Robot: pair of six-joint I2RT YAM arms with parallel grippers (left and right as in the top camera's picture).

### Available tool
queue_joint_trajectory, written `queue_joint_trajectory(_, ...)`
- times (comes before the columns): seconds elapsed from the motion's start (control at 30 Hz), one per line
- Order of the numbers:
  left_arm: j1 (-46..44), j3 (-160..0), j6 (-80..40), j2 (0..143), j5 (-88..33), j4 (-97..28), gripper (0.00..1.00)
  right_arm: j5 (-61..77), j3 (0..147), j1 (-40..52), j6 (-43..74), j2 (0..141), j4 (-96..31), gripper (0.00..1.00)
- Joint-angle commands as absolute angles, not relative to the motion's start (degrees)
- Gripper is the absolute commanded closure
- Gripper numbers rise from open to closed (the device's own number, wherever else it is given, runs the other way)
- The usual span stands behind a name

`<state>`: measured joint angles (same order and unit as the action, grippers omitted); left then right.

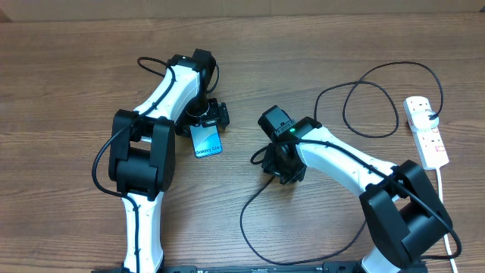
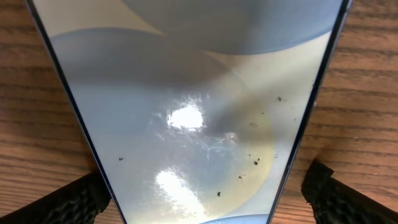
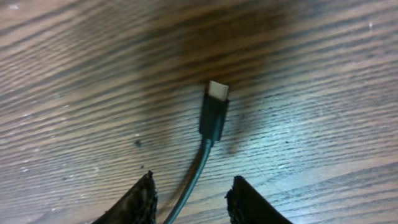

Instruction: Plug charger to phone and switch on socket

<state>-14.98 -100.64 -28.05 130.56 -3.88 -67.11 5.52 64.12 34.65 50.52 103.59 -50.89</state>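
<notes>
Step in hand is grasping the charger [image 3: 213, 115]. The right gripper [image 3: 191, 202] straddles its cable behind the plug, jaws apart. The left gripper [image 2: 208, 196], wide open, flanks the phone [image 1: 206, 141], lying left of centre on the counter [image 1: 68, 83]. Next it must pinch, lift and align the plug with the phone's port.

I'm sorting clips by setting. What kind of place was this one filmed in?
Probably a robotics lab or test bench: two white-and-black robot arms, left and right, work over a wood-grain tabletop, with a teal-screened smartphone, a looping thin black charger cable and a white power strip laid out.
</notes>
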Motion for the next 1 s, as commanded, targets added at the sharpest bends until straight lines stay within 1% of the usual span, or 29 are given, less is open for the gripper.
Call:
queue_joint_trajectory(0.0, -15.5, -98.6, -26.7, 133.7, -2.8, -67.5, 0.0, 4.5, 62.8, 35.0, 52.6, 104.3, -50.3, 0.68)
queue_joint_trajectory(0.07, -15.5, -98.6, -26.7, 133.7, -2.8, -67.5, 0.0, 4.5, 62.2, 35.0, 52.8, 104.3, -49.6, 0.72)
queue_joint_trajectory(0.1, -15.5, -98.6, -26.7, 133.7, -2.8, -67.5, 0.0, 4.6, 62.0, 35.0, 52.8, 104.3, -49.3, 0.77)
queue_joint_trajectory(0.13, -15.5, -98.6, -26.7, 133.7, -2.8, -67.5, 0.0, 4.6, 61.8, 35.0, 52.8, 104.3, -49.1, 0.8)
queue_joint_trajectory(0.23, -15.5, -98.6, -26.7, 133.7, -2.8, -67.5, 0.0, 4.6, 61.2, 35.0, 52.8, 104.3, -48.3, 0.85)
queue_joint_trajectory(0.3, -15.5, -98.6, -26.7, 133.7, -2.8, -67.5, 0.0, 4.8, 60.8, 35.0, 53.2, 104.3, -47.9, 0.86)
queue_joint_trajectory(0.4, -15.5, -98.6, -26.7, 133.7, -2.8, -67.5, 0.0, 4.8, 60.2, 35.0, 53.8, 104.3, -47.0, 0.96)
queue_joint_trajectory(0.73, -15.5, -98.6, -26.7, 133.7, -2.8, -67.7, 0.0, 5.0, 60.1, 34.5, 52.3, 104.3, -46.7, 0.96)
queue_joint_trajectory(0.83, -15.5, -98.6, -26.7, 133.7, -2.8, -67.8, 0.0, 5.2, 61.2, 31.6, 47.5, 104.3, -48.0, 0.96)
queue_joint_trajectory(0.97, -15.5, -98.6, -26.7, 133.7, -2.8, -68.1, 0.0, 2.9, 63.6, 24.0, 41.1, 104.3, -52.5, 0.96)
